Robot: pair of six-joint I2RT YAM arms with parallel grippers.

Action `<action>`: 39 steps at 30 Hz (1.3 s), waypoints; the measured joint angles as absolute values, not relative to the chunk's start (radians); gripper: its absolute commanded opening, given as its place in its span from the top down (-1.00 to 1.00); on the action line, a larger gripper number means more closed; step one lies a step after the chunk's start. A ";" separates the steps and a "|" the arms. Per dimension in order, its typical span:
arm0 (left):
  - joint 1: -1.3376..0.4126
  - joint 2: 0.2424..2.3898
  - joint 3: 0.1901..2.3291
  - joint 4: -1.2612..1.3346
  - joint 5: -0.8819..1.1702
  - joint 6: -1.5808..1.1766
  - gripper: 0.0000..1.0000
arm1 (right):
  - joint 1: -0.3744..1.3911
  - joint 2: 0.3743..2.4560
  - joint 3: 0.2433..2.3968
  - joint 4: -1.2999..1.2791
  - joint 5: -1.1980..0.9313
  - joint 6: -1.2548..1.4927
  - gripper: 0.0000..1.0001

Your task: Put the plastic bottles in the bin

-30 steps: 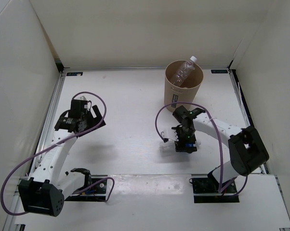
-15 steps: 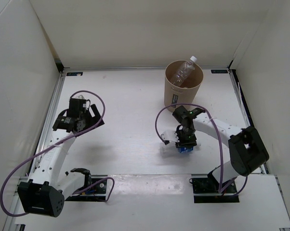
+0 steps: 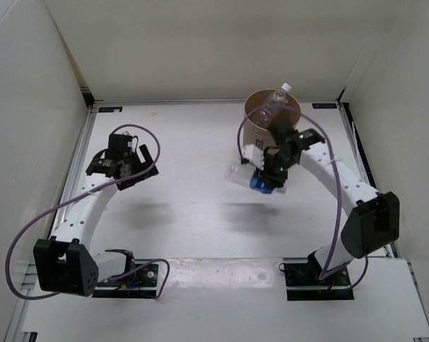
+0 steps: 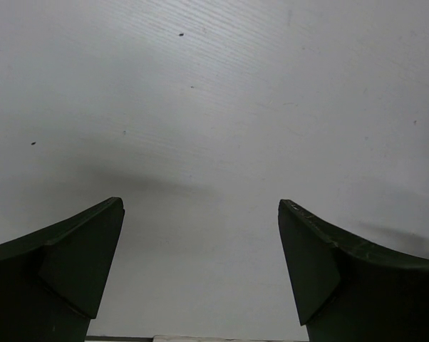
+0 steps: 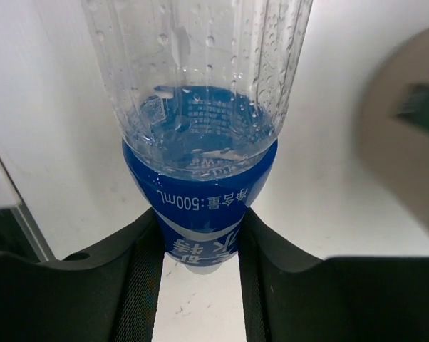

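The right gripper point(image 3: 264, 178) pinches the clear plastic bottle with a blue label point(image 5: 200, 107) around that label. It holds the bottle off the white table point(image 3: 186, 135), right of the frame's centre and just beside the tan round cardboard bin point(image 3: 250, 128) at upper right. A slim clear bottle with a white cap point(image 3: 275, 103) leans inside the bin, its cap poking over the rim. At left, the left gripper point(image 4: 200, 263) hangs with its fingers spread, empty.
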State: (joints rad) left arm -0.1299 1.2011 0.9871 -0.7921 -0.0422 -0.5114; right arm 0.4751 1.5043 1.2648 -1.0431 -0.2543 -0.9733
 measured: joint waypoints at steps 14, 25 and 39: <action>-0.113 1.188 1.004 -0.755 -0.023 -0.506 -1.00 | 0.289 1.498 1.804 -0.743 -0.500 -0.509 1.00; -0.101 1.131 0.980 -0.759 -0.021 -0.509 -1.00 | 0.223 1.533 1.651 -0.400 -0.405 -0.298 1.00; -0.082 1.085 0.941 -0.773 -0.022 -0.510 -1.00 | 0.209 1.558 1.556 -0.311 -0.295 -0.242 -0.81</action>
State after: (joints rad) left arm -0.0822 1.0855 0.9413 -0.7734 -0.0216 -0.5102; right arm 0.2092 1.5581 1.5558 -0.3107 -0.2955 -0.2420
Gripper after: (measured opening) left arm 0.998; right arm 0.902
